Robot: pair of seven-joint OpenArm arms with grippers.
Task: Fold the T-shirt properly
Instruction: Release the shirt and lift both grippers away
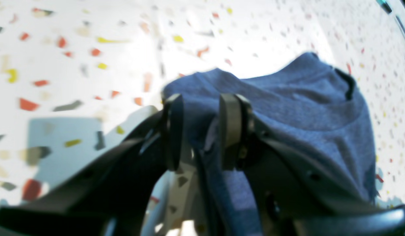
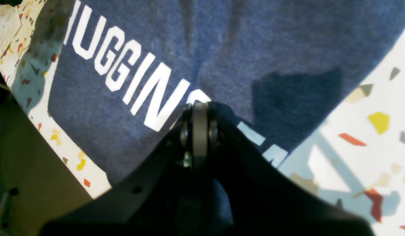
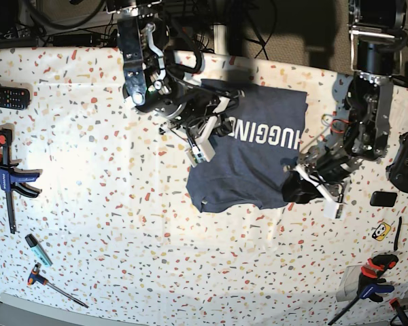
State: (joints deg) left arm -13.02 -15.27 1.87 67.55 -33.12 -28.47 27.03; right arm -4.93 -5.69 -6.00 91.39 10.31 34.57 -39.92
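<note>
Closest to your left wrist camera you see the left gripper, its two fingers apart, and a bunched fold of the T-shirt hangs between them; the picture is blurred, so you cannot tell if the pads really press the cloth. In the right wrist view the right gripper has its fingers together, tips down at the white lettering (you read "HUGGING") on the navy cloth; whether cloth is pinched there you cannot tell.

From the base camera the T-shirt lies in the upper middle of the speckled table, lettering up, partly folded and wrinkled. One gripper is at its left edge, the other at its lower right corner. Clamps, a remote control and a game controller lie near the table edges, well apart from the shirt.
</note>
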